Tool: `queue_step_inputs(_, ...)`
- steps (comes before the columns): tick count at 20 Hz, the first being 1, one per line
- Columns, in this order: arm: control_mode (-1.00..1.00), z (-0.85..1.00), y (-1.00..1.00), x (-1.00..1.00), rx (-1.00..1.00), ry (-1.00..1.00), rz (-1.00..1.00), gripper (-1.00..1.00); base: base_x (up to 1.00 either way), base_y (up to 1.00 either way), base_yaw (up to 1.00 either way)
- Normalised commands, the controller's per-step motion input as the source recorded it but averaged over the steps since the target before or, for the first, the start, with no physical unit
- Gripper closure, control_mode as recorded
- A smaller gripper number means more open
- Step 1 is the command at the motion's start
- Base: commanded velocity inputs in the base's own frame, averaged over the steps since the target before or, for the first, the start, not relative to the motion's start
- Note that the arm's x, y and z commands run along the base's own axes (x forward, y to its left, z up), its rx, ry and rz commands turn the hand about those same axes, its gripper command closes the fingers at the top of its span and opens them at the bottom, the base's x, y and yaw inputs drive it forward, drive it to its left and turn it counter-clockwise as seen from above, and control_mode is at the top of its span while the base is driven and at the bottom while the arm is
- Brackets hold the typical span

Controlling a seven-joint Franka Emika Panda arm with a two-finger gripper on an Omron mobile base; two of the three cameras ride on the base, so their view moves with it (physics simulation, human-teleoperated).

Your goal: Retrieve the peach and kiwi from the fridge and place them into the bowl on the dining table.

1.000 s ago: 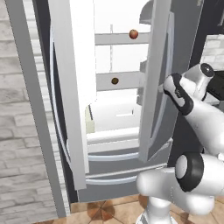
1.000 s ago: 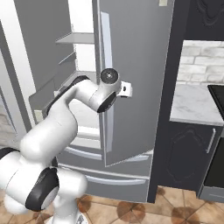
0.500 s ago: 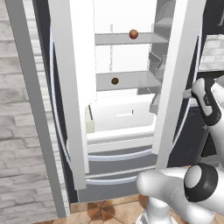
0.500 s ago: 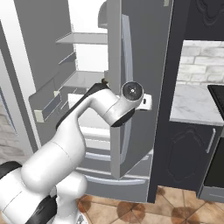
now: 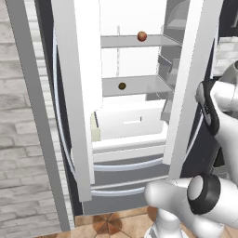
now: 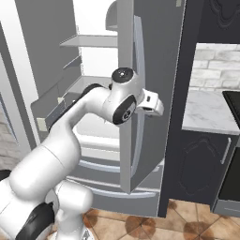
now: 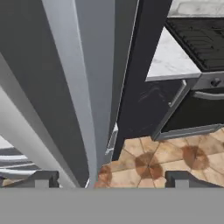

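Observation:
The fridge (image 5: 76, 93) stands with both doors swung open, showing its white inside. The reddish-orange peach (image 5: 142, 36) sits on the upper shelf. One shelf lower lies the dark kiwi (image 5: 122, 86). My gripper (image 6: 153, 104) is at the outer face of the right door (image 6: 154, 56), beside its long vertical handle (image 6: 136, 117). In the hand view the gripper (image 7: 113, 178) is open, its fingertips (image 7: 43, 177) set wide to either side of the handle (image 7: 85, 87), holding nothing. The bowl and the dining table are out of view.
Right of the fridge are dark cabinets (image 6: 197, 164), a marble counter (image 6: 206, 110) and a black oven (image 7: 192, 109). A brick wall (image 5: 18, 139) flanks the left door. The floor is brown tile (image 7: 153, 162).
The right fridge door has swung further open. My gripper, shut on the handle before, has opened and let go of it.

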Motion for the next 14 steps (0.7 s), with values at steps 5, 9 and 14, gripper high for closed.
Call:
queue_step_inputs(5, -1.00, 0.29, 0.05, -0.35, -0.24, 0.37, -0.33, -1.00, 0.00, 0.00, 0.00)
queue_step_inputs(9, -1.00, 0.17, 0.18, -0.48, -0.19, 0.16, -0.08, -1.00, 0.00, 0.00, 0.00)
queue_step_inputs(14, -1.00, 0.03, 0.35, -0.85, -0.19, 0.09, 0.09, -1.00, 0.00, 0.00, 0.00)
